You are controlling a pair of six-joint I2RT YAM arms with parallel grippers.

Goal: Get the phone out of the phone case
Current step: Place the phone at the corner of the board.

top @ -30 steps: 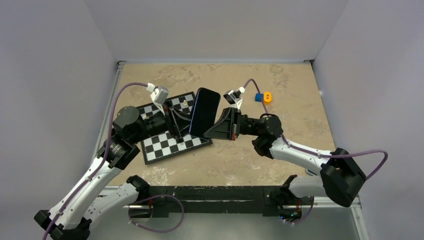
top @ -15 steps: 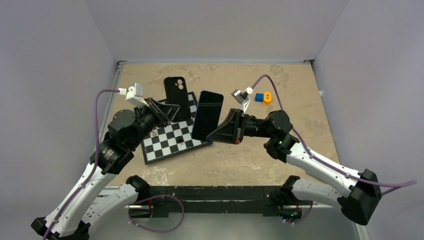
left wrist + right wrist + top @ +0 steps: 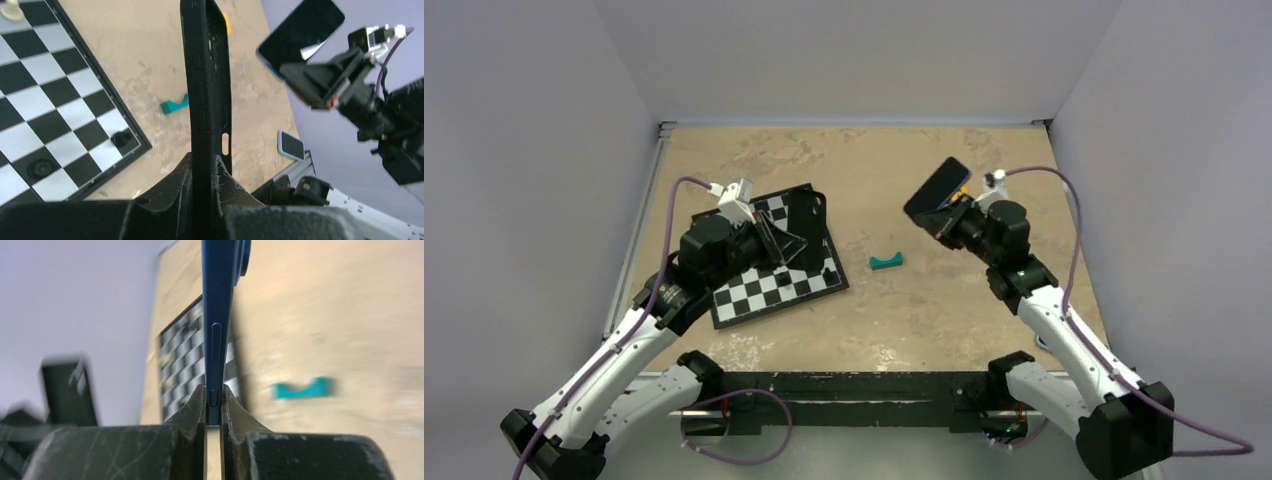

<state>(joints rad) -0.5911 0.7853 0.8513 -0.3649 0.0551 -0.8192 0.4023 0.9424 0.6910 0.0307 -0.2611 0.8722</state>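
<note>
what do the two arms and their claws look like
The left arm and right arm match: white links, black joints, a purple cable running to a small white wrist camera. The left claw and right claw are black, wedge-shaped and scuffed.

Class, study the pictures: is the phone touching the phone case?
Apart. The top view shows the phone held well to the right of the phone case, with a wide gap between them.
</note>
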